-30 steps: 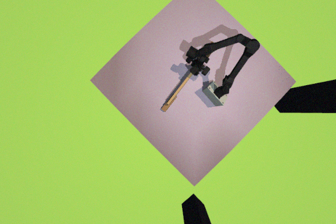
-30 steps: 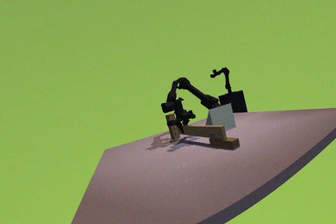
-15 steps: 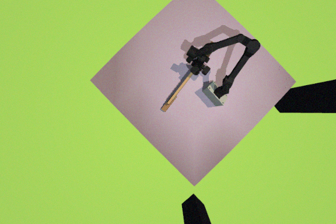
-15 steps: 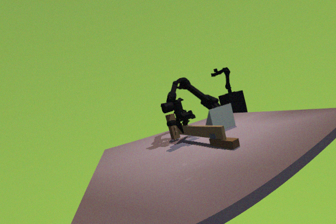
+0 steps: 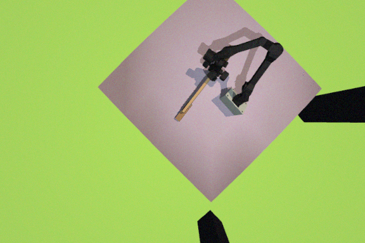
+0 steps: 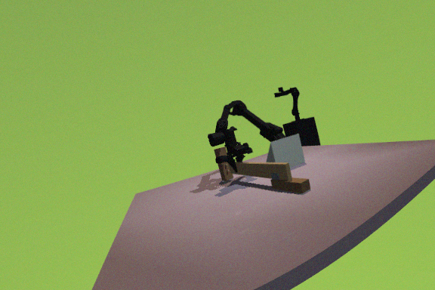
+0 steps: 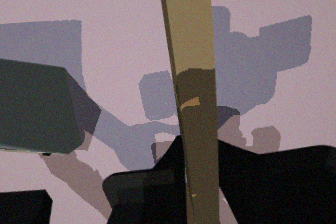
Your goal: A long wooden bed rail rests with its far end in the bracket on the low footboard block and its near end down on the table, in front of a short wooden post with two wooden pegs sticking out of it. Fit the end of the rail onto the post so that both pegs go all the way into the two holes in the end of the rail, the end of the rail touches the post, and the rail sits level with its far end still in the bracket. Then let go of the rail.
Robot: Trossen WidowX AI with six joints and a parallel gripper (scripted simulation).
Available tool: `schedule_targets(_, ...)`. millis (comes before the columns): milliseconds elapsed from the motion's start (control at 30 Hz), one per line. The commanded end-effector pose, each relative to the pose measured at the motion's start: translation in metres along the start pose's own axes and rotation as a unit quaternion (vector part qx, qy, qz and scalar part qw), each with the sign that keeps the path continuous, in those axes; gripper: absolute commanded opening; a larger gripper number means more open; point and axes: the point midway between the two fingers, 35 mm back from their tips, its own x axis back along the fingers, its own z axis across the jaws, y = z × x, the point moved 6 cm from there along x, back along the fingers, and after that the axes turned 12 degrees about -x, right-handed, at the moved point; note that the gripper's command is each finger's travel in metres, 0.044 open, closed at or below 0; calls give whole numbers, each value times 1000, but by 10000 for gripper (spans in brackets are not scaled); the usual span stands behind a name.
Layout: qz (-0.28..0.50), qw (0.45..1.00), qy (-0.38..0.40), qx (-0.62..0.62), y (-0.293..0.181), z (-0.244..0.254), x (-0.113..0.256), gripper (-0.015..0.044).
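Note:
The wooden rail [image 5: 195, 96] [image 6: 263, 170] [image 7: 191, 40] has its far end over the low footboard block [image 5: 178, 118] [image 6: 297, 186]. A small bluish patch shows low on the rail's side there; the bracket is not clear. The rail's near part is raised off the table and looks about level. My gripper [image 5: 212, 76] [image 6: 232, 167] [image 7: 189, 137] is shut on the rail close to its near end. The short post [image 6: 220, 152] stands upright just behind the gripper. The gripper hides the pegs, the holes and whether the rail's end touches the post.
A grey-green box [image 5: 231, 104] [image 6: 289, 151] [image 7: 29, 105] stands on the table [image 5: 140, 95] [image 6: 174, 226] beside the rail, near the arm's base. A black block with a thin stand [image 6: 304, 132] is beyond it. Dark shapes [image 5: 343, 104] reach in beyond the table's edge.

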Motion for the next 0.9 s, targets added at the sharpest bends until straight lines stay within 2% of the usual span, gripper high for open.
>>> schedule_targets(0, 0, 1000, -3, 1, -2, -1, 2, 0)
schedule_targets(867, 0, 1000, -3, 1, -9, -3, 1, 0)
